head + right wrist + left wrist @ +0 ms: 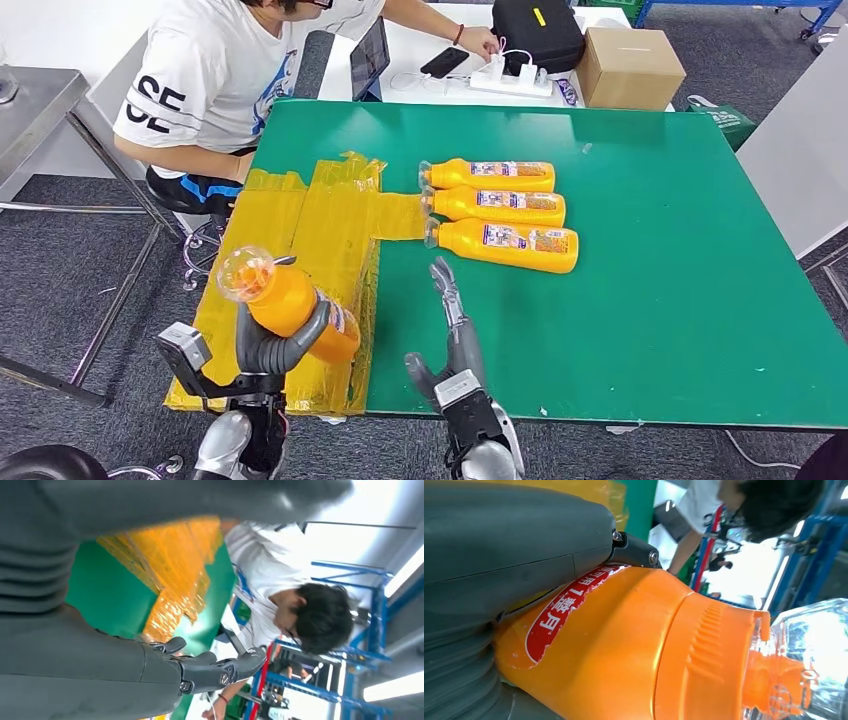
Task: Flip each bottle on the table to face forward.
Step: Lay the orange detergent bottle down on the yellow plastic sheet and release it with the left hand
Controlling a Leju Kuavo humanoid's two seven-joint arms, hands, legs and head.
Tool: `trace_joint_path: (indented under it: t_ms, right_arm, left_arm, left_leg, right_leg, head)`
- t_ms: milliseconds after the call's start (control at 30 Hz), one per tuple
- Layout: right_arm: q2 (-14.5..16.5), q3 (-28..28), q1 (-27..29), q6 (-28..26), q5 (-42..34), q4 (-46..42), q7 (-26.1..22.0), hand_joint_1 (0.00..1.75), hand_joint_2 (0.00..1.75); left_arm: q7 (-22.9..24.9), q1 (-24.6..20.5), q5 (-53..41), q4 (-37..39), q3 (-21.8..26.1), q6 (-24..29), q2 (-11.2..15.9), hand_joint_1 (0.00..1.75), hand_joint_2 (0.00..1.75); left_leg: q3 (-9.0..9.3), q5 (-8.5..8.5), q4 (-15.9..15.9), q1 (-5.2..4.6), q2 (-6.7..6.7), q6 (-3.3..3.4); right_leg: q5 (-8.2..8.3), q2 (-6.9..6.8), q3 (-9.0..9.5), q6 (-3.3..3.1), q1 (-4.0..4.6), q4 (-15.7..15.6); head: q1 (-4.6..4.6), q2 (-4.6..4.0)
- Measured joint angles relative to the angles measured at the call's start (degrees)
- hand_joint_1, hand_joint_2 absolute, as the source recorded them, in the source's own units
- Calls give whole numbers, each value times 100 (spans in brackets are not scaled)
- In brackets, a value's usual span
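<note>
In the head view, your left hand [272, 345] grips an orange bottle [290, 300], lifted over the yellow sheet [330, 230] at the counter's [680, 300] near left edge, clear cap toward the camera. Your right hand [452, 330] lies open and empty, fingers stretched toward three bottles [500, 212] lying side by side. A person [230, 80] sits beyond.

In the left wrist view, the held bottle's red label [559, 612] sits under your fingers.

In the right wrist view, the dark fingers [215, 670] extend, holding nothing.

The person's white shirt [215, 75] reads "SE"; the held orange bottle's [624, 650] red label shows Chinese characters.
</note>
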Motion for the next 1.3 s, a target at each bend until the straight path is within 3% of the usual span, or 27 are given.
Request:
trace_joint_path:
  t_ms: [233, 333, 500, 600, 700, 800, 933, 1067, 1300]
  right_arm:
    - [-11, -101, 112, -105, -126, -336, -145, 0, 0]
    - [-15, -116, 158, -317, -248, -509, -160, 0, 0]
    - [-24, -104, 125, -623, -440, -808, -180, 0, 0]
    - [-20, -66, 13, -506, -501, -812, -184, 0, 0]
    - [-20, -10, -116, -373, -586, -780, -184, 0, 0]
    - [-22, 39, -201, -244, -632, -735, -184, 0, 0]
    - [-27, 69, -253, -174, -649, -680, -184, 0, 0]
    - [-31, 82, -283, -152, -658, -643, -184, 0, 0]
    - [-43, 92, -298, 171, -732, -569, -184, 0, 0]
  left_arm:
    - [-194, -93, -197, -159, 43, 383, 0, 175, 175]
    - [-370, -130, -711, -170, 53, 919, 1, 175, 175]
    - [-503, -501, -3339, 64, 62, 2919, 43, 175, 175]
    - [-179, -906, -5429, 550, 63, 3494, 122, 175, 175]
    - [183, -1362, -7143, 1262, 57, 3575, 267, 175, 175]
    - [481, -1861, -8043, 2177, -20, 3585, 526, 175, 175]
    - [566, -2314, -8238, 3108, -154, 3599, 844, 175, 175]
    - [610, -2516, -8265, 3576, -242, 3570, 991, 175, 175]
    - [454, -2987, -7890, 4451, -591, 2549, 1343, 175, 175]
  left_leg:
    - [0, 0, 0, 0, 0, 0]
    - [-1, 0, 0, 0, -1, 0]
    - [0, 3, 0, 0, -3, 1]
    - [0, 10, 0, 0, -3, 5]
    - [1, 14, 0, 0, -1, 3]
    - [2, 17, 0, 1, 2, 0]
    - [1, 20, 0, 6, 0, -4]
    - [-2, 19, 0, 7, -2, -5]
    - [-6, 20, 0, 8, 0, -5]
  right_leg:
    - [0, 0, 0, 0, 0, 0]
    - [0, 0, -1, 0, 0, 0]
    - [0, -1, 3, 0, 0, 0]
    - [3, -1, 5, 0, 0, 1]
    - [6, -1, 5, 1, 0, 2]
    - [8, 0, 4, 2, 1, 4]
    - [7, 0, 3, 2, 5, 6]
    - [6, 0, 2, 2, 5, 6]
    - [7, 0, -5, 1, 6, 5]
  head:
    - [1, 0]
    - [1, 0]
    - [1, 0]
    - [1, 0]
    - [1, 0]
    - [1, 0]
    - [0, 0]
    - [1, 0]
    - [1, 0]
